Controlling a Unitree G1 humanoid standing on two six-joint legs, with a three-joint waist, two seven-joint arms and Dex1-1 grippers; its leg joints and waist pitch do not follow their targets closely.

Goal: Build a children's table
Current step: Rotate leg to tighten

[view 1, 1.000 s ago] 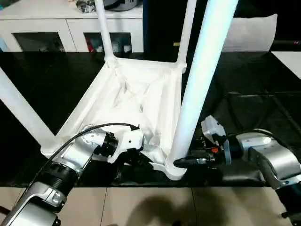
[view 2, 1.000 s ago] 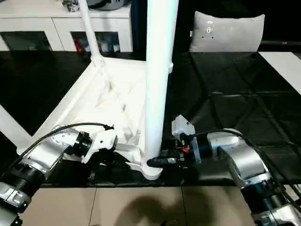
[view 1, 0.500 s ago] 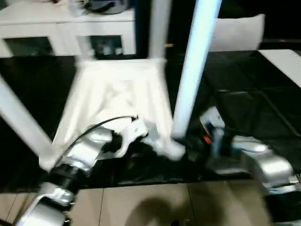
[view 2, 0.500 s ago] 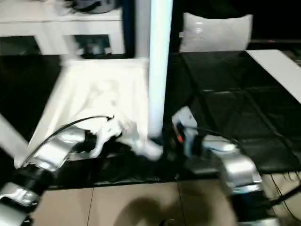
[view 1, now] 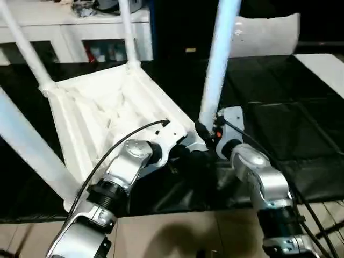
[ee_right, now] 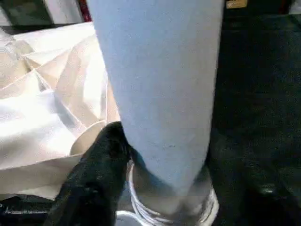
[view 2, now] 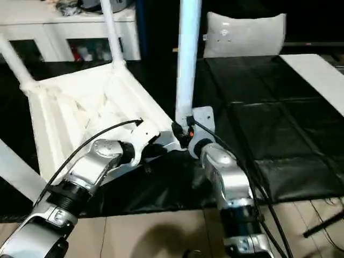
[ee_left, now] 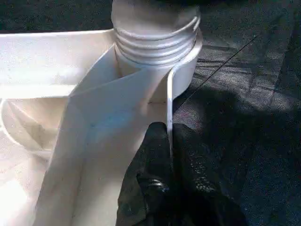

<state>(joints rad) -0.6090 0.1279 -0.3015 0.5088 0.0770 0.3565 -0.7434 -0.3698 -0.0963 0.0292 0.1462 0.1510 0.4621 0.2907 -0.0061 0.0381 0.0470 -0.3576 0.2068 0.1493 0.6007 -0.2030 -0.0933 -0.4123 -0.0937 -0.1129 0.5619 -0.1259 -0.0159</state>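
Now left gripper [ee_left: 165,155] pinches upturned children's table [view 1: 102,107] rim at near corner; right gripper [ee_right: 155,179] clamps leg [view 1: 217,59] base there.

your two forearms are brushed silver tubes with black ribbed collars near the elbows, pretty chunky looking. the left arm [view 1: 121,172] has a thin black cable looping from the forearm over to a white wrist housing, and the right arm [view 1: 258,180] has a couple of black cables trailing down its side plus a white boxy wrist block with a small red spot on it. the left gripper [ee_left: 162,188] has black fingers with a grainy, pebbled texture. the right gripper [ee_right: 96,181] fingers are glossy black.
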